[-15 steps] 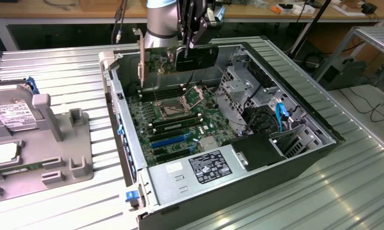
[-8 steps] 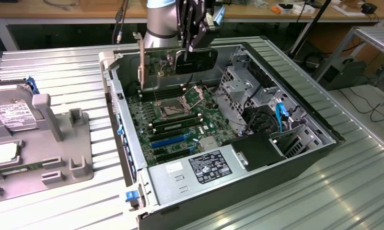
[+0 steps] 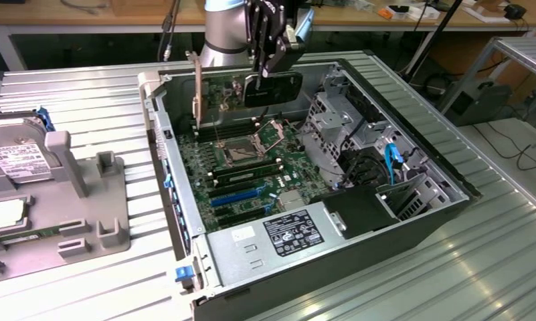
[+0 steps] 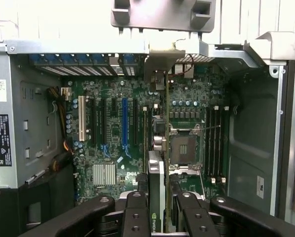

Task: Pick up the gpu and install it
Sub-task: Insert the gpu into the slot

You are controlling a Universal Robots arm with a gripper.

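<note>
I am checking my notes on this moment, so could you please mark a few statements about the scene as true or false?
1. The gripper holds the gpu. True.
2. The gpu is already seated in a slot. False: it is held above the motherboard.
3. The computer case is closed. False: it lies open, with its inside exposed.
4. A hard drive rests on the grey fixture at the exterior view's left. True.
</note>
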